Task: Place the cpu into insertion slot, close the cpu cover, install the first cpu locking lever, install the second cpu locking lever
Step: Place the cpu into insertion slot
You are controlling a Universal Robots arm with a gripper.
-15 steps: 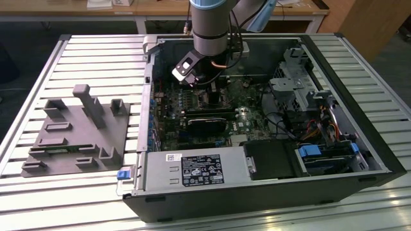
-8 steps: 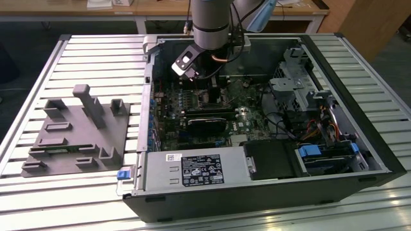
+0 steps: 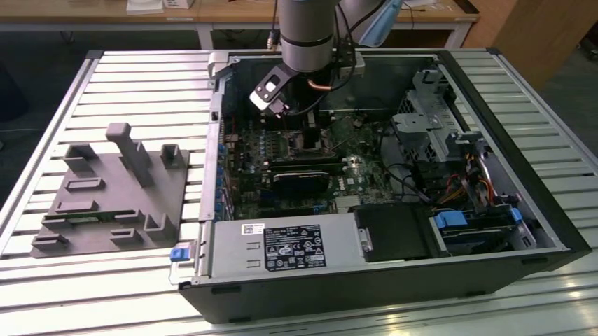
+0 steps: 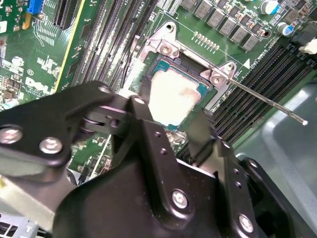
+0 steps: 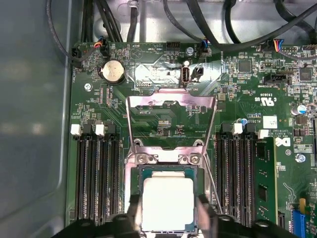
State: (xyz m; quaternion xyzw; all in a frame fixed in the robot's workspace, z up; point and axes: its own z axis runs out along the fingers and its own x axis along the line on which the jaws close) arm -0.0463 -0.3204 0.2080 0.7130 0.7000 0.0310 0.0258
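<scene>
Standing raised, first wrist view: cpu cover (cpu in insertion slot).

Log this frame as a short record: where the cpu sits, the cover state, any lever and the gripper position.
cpu: lying flat in the insertion slot
cpu cover: open, folded back from the slot, board visible through its cut-out
locking lever: one thin rod juts from the slot's corner, not latched
gripper: right at the cpu; grip unclear
setting: arm reaching into an open computer case on a slatted table
</scene>
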